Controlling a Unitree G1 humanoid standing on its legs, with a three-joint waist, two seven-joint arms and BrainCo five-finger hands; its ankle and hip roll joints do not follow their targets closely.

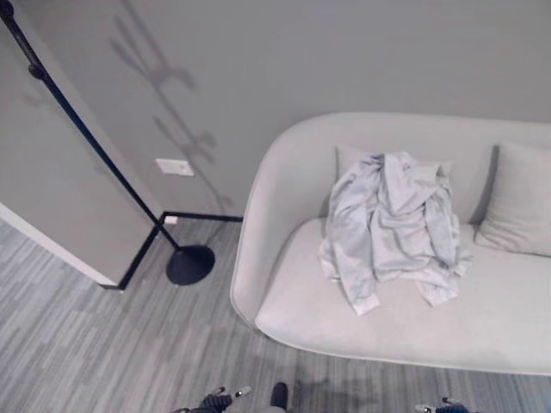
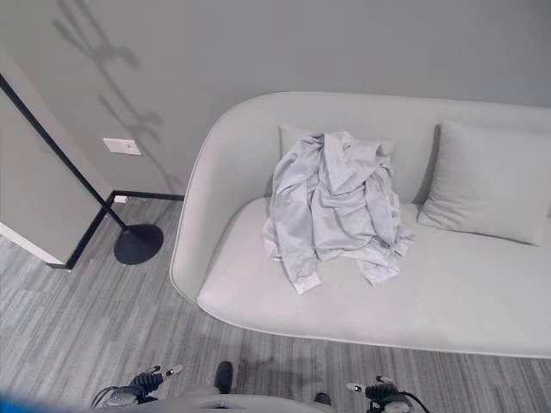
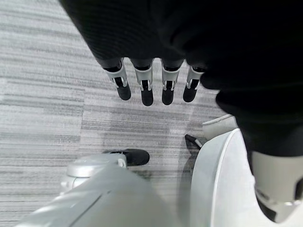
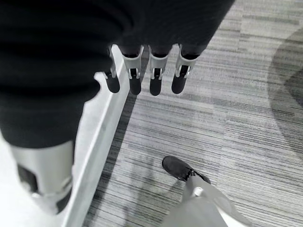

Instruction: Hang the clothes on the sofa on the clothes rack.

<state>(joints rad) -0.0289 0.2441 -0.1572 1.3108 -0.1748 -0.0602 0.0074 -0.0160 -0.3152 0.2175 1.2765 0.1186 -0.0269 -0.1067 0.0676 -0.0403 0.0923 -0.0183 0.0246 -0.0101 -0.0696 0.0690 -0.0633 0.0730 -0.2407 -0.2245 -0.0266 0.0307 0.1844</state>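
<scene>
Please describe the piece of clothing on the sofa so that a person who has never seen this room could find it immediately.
Find the pale curved sofa against the grey wall. Toward its left end, a crumpled light grey garment lies draped from the backrest, over a cushion, down onto the seat. Unlike the smooth square pillow to its right, it is wrinkled, with a sleeve trailing forward.

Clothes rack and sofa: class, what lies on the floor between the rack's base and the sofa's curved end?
Nothing: between the clothes rack base and the sofa, the left eye view shows bare striped floor.
</scene>
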